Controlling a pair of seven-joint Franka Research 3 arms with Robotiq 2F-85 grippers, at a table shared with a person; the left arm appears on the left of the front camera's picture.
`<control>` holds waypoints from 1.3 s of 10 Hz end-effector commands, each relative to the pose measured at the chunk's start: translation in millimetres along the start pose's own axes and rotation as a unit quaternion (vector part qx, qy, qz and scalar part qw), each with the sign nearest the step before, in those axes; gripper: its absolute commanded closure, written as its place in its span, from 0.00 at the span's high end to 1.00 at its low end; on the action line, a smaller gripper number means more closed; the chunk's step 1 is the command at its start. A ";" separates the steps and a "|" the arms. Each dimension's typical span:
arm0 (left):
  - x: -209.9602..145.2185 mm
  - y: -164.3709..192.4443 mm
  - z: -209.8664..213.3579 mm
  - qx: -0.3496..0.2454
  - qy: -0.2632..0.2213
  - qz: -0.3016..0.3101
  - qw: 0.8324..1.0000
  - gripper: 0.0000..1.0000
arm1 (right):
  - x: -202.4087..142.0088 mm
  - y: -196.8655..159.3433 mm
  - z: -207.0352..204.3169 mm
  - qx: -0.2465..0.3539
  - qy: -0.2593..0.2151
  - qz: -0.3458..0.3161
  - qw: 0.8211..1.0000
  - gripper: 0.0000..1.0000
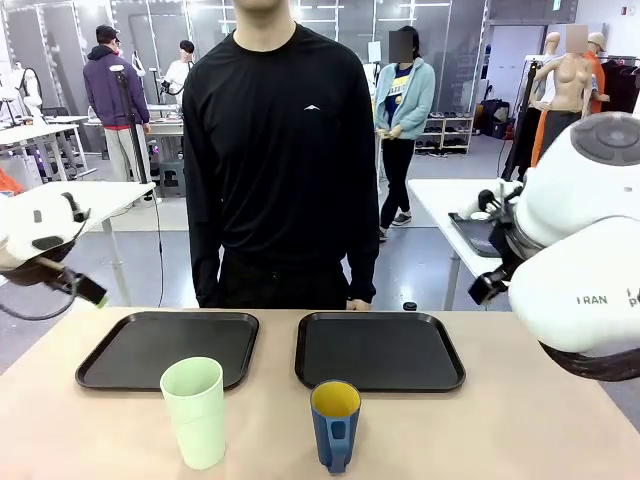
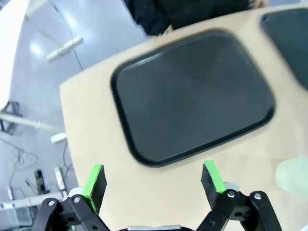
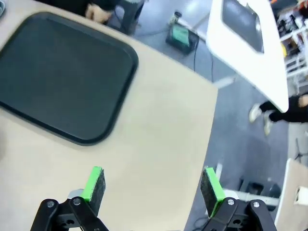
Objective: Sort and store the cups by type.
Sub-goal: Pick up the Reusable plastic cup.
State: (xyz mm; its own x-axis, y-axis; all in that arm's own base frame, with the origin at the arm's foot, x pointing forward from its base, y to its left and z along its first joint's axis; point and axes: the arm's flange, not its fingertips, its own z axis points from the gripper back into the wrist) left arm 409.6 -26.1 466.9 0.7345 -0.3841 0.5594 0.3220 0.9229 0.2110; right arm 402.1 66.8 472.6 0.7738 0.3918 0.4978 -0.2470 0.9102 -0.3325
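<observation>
Partial lettering "FRAN" on right arm (image 1: 592,285) white casing.

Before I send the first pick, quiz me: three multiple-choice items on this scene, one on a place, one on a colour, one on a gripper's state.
1. Where is the mint-green tumbler?
A. upright on the table, on the near side of the left tray
B. in that tray
C. off the table altogether

2. The inside of the blue mug is:
A. white
B. yellow
C. red

3. The left gripper is:
A. shut on the tumbler
B. shut on the mug
C. open, holding nothing

Answers:
1 A: the tumbler stands on bare table top in front of the tray's near rim.
2 B: yellow shows in the mug's mouth.
3 C: the green pads stand wide apart with nothing between them.
</observation>
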 end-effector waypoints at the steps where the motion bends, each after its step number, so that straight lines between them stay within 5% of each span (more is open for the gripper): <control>1: -31.3 15.4 -27.1 -0.026 -0.005 0.036 0.999 1.00 | -4.3 -8.7 -42.5 0.026 0.018 -0.033 0.999 1.00; 4: -44.7 32.4 -54.9 -0.044 -0.015 0.074 0.996 1.00 | -14.0 -20.4 -83.3 0.059 0.040 -0.056 0.996 1.00; 13: -28.0 32.7 -56.6 -0.036 0.004 0.089 0.995 1.00 | -20.4 -17.1 -90.1 0.051 0.054 -0.062 0.995 1.00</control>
State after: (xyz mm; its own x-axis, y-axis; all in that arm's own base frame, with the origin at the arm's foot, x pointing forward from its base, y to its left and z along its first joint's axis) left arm 433.5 12.5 413.4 0.7865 -0.2134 0.5796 0.2273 0.9726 0.0496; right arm 443.4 31.3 397.3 0.8579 0.2631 0.4413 -0.1980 0.9619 -0.1886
